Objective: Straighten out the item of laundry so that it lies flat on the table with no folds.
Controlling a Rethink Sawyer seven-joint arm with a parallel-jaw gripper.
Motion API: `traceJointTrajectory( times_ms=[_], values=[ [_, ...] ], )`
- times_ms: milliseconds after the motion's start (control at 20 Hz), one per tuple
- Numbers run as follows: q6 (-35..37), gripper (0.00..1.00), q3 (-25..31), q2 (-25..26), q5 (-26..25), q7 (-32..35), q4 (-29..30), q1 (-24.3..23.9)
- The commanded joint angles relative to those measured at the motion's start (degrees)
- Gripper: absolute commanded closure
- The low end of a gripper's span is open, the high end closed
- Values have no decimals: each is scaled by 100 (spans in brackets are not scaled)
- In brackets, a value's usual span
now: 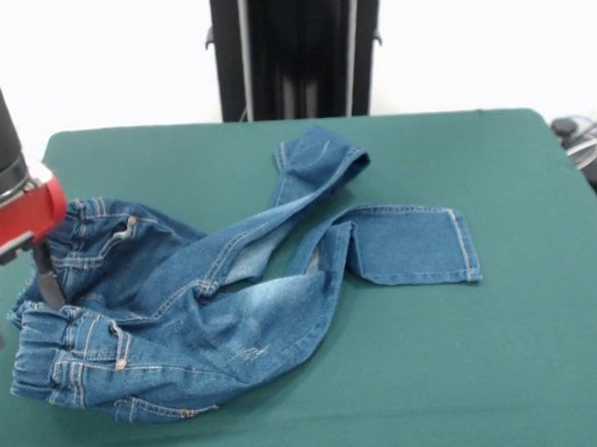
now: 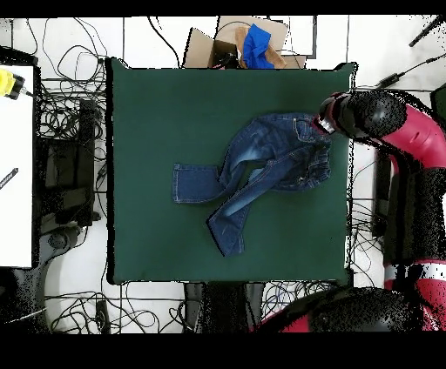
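Jeans [image 1: 197,299] crumpled, legs folded over

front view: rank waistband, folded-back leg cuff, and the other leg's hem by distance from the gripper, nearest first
1. Waistband of the jeans: picture's left, right by the gripper.
2. Hem of the leg pointing toward the far edge: centre of the table.
3. Folded-back leg cuff: farthest, to the picture's right.
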Motion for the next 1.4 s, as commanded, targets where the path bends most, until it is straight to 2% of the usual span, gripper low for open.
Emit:
traceJointTrajectory(
  times_ms=[50, 150, 300, 400, 600, 750, 900, 1400],
  values=[
    [-761, 0, 473, -96, -350, -311, 1155, -157],
    [-957, 0, 235, -406, -381, 268, 1798, -190],
    [-1649, 0, -48, -899, -392, 1199, 2903, -242],
    [-2077, 0, -204, -1075, -392, 1667, 3384, -207],
    [-2734, 0, -427, -1108, -342, 2130, 3895, -104],
    [-3229, 0, -522, -935, -279, 2228, 4084, -79],
    [-3520, 0, -567, -692, -196, 2024, 4097, -163],
    [-3502, 0, -966, -33, -80, 1630, 3721, -197]
  ],
)
